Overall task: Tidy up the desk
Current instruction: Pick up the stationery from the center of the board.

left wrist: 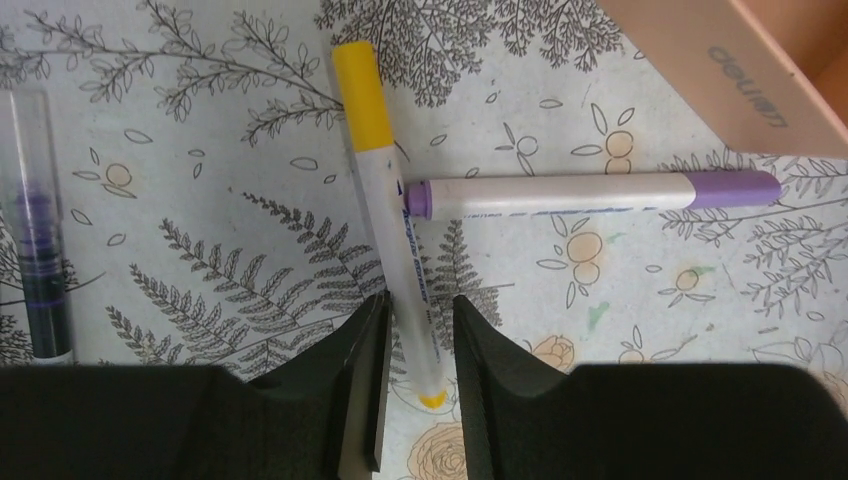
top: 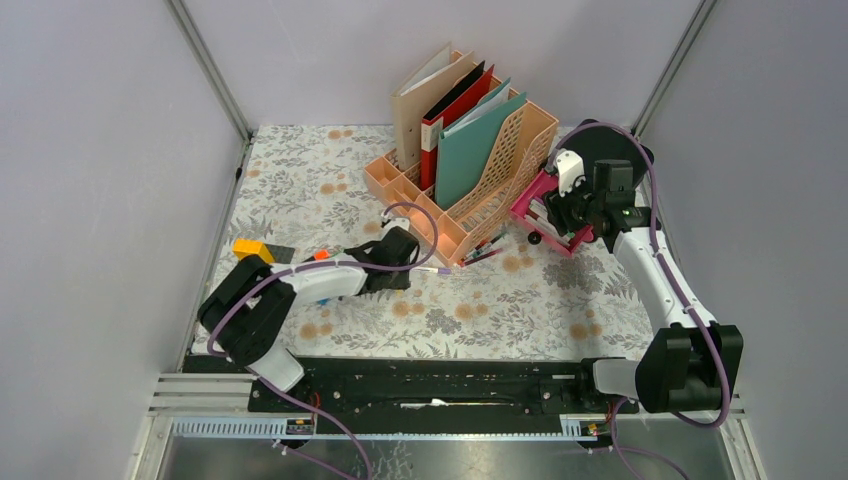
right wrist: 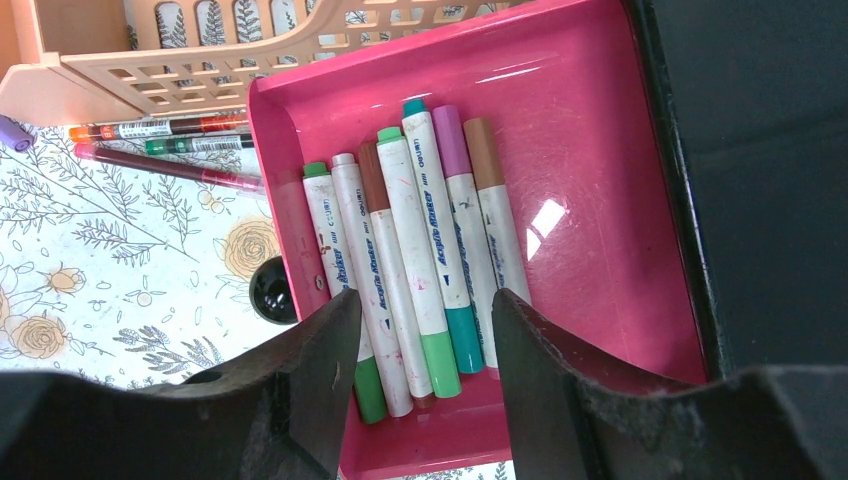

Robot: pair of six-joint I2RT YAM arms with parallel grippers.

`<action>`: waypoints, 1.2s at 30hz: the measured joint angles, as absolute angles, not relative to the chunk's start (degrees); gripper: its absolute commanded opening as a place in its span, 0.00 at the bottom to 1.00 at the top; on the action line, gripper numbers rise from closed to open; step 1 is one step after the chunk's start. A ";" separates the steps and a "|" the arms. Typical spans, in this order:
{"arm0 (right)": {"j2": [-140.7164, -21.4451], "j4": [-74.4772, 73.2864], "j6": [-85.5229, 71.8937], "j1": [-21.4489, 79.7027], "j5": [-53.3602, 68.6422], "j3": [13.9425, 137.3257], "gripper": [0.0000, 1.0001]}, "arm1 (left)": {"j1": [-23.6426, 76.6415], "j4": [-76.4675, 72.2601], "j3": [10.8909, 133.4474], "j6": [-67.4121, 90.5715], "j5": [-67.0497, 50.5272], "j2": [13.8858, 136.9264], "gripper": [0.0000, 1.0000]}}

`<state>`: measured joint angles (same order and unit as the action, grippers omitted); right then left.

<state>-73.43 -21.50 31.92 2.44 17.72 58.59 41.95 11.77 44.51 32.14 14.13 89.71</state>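
The desk (top: 520, 300) is covered by a floral cloth. On it lies a white marker with a yellow cap (left wrist: 385, 190), its tail between the fingers of my left gripper (left wrist: 420, 297), low beside the rack (top: 400, 262). The jaws have narrowed round the marker, with slim gaps still showing. A purple-capped marker (left wrist: 560, 195) lies crosswise against it. My right gripper (right wrist: 425, 295) hovers open over a pink drawer (right wrist: 590, 150) at the right of the rack (top: 528, 200). Several markers (right wrist: 415, 230) lie in the drawer.
A peach file rack (top: 490, 190) with folders stands at the back centre. Thin pens (right wrist: 160, 130) lie at its foot. A purple pen (left wrist: 40, 260) lies left of my left gripper. A yellow-orange block (top: 250, 248) sits far left. A black unit (right wrist: 760, 150) borders the drawer.
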 measured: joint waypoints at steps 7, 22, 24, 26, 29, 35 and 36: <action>-73.36 -21.54 31.90 2.44 18.17 58.59 0.58 | 44.42 15.49 48.80 31.27 20.10 93.56 0.16; -72.51 -24.21 31.81 2.44 24.91 58.85 0.58 | 45.98 17.02 48.86 31.22 25.89 93.73 0.00; -72.44 -24.86 31.62 2.44 26.98 59.07 0.58 | 45.98 17.02 46.85 31.16 25.76 91.74 0.00; -72.36 -25.06 31.33 2.42 29.06 59.13 0.58 | 45.98 17.04 44.95 31.05 25.58 89.41 0.00; -72.36 -25.19 30.76 2.39 32.34 59.42 0.59 | 45.98 16.01 41.80 31.00 25.06 84.20 0.00; -72.36 -25.71 29.10 2.39 39.53 60.05 0.59 | 45.98 11.57 37.69 30.44 24.01 73.97 0.00; -72.36 -25.91 28.73 2.39 40.84 60.10 0.59 | 45.98 10.55 37.06 30.35 23.68 72.55 0.00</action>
